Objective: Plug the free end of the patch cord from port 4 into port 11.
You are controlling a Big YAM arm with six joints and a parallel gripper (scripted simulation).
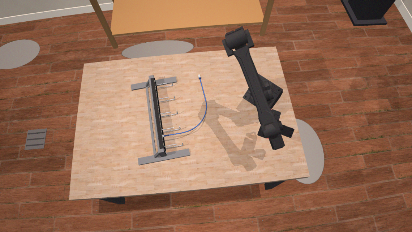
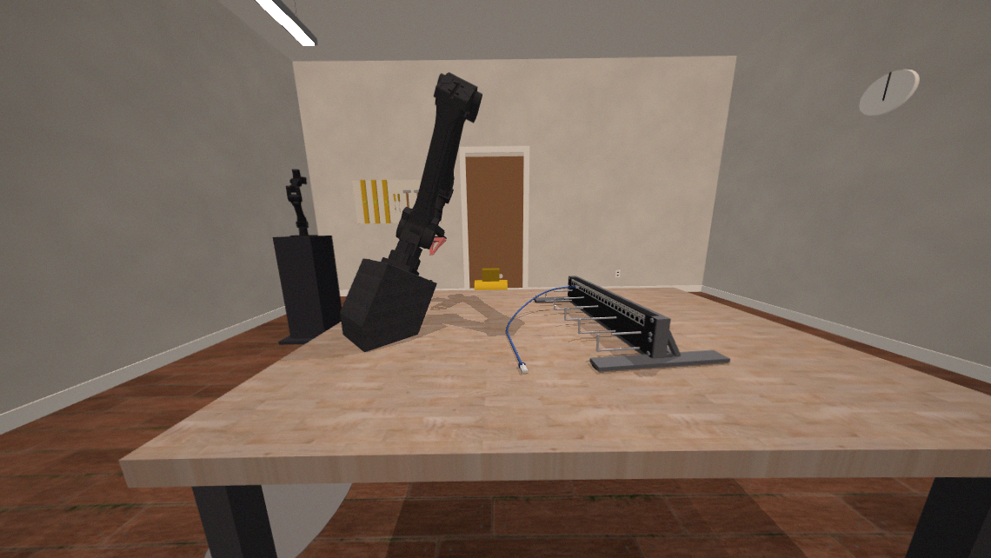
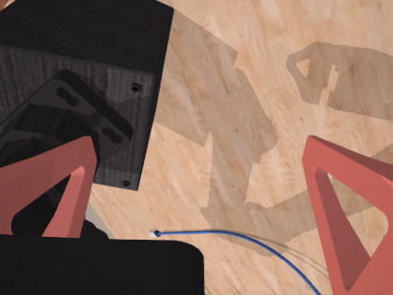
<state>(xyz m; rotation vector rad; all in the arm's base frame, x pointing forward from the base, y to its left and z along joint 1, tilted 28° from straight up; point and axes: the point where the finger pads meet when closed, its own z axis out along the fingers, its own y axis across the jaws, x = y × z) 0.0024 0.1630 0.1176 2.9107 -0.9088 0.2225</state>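
Observation:
The grey rack with the black patch panel (image 1: 157, 115) stands on the table left of centre; it also shows in the exterior view (image 2: 617, 315). The blue patch cord (image 1: 198, 115) leaves the panel near its lower end (image 1: 164, 134) and curves over the table. Its free white plug (image 1: 199, 76) lies flat on the wood, apart from the rack, and shows in the exterior view (image 2: 523, 368) and the wrist view (image 3: 154, 233). My gripper (image 3: 199, 147) is open and empty, with red fingers, held above the table near the arm's base, far from the plug. The port numbers are too small to read.
The arm's black base (image 2: 384, 304) sits on the table's right side in the top view. Several metal cable bars (image 1: 168, 114) stick out from the panel toward the cord. A wooden bench (image 1: 187, 14) stands beyond the table, and a black pedestal (image 2: 302, 283) on the floor.

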